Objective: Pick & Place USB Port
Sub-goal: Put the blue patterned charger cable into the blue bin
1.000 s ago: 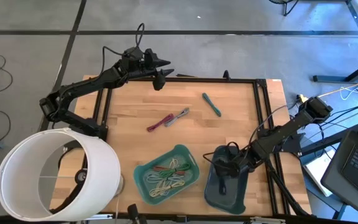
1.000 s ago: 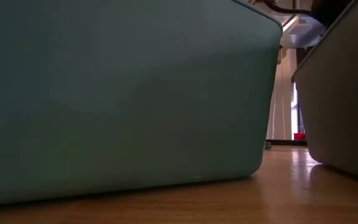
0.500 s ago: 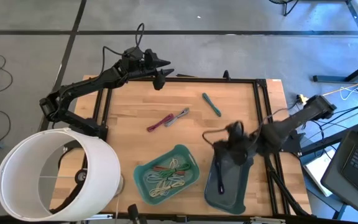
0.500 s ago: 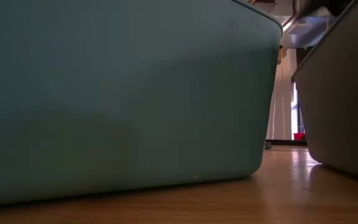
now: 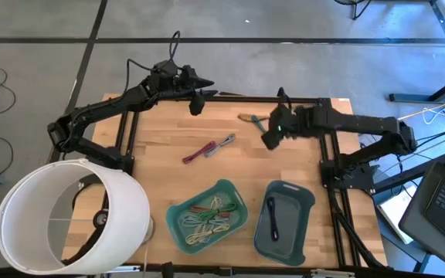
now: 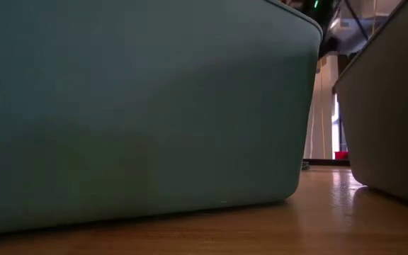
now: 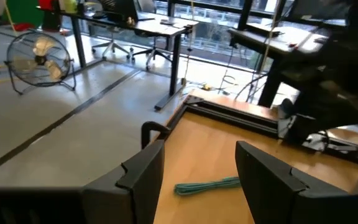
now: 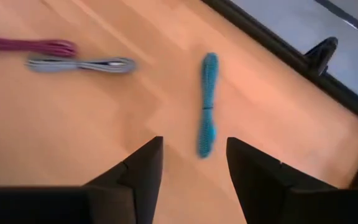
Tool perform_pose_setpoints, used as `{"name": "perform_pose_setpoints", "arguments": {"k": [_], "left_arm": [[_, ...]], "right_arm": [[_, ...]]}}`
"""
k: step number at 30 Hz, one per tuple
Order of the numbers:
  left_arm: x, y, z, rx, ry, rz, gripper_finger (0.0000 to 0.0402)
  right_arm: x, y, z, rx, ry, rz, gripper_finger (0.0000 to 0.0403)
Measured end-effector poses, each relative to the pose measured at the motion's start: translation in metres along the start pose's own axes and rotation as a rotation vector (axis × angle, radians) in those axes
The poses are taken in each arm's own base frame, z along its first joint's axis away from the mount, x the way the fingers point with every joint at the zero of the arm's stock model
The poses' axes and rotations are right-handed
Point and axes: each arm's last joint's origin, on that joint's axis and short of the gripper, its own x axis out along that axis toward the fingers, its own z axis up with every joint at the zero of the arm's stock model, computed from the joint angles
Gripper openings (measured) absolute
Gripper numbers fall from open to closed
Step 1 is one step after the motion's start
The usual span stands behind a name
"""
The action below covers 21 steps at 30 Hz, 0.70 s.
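I have the right gripper (image 8: 188, 163) hovering over the teal cable (image 8: 207, 104) at the table's (image 5: 161, 147) far edge, fingers spread with nothing between them. The left gripper (image 5: 195, 94) waits at the far left corner of the table, fingers apart and empty. A black cable (image 5: 273, 218) lies in the dark tray (image 5: 304, 202) near the table's front edge.

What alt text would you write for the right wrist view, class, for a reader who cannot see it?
The right gripper, fingers open and empty, hovers over a wooden table just short of a coiled teal cable. A grey cable and a magenta cable lie farther off, side by side.
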Motion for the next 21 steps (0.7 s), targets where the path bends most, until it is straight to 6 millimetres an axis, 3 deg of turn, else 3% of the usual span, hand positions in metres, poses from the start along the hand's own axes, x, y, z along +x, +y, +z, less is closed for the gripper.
{"name": "perform_pose_setpoints", "arguments": {"k": [5,10,16,21], "left_arm": [[-0.003,-0.007,0.003,-0.042,-0.011,-0.019,0.0191],[-0.002,-0.013,0.003,-0.082,-0.010,-0.040,0.0191],[-0.001,-0.020,0.003,-0.077,-0.008,-0.062,0.0191],[-0.001,-0.021,0.003,-0.078,-0.008,-0.064,0.0191]], "right_arm": [[0.048,-0.025,0.012,-0.021,0.038,0.140,0.0174],[0.095,-0.047,0.005,0.057,0.072,0.275,0.0174],[0.128,-0.059,-0.008,0.017,0.143,0.262,0.0174],[0.150,-0.057,-0.010,-0.046,0.193,0.250,0.0174]]}}
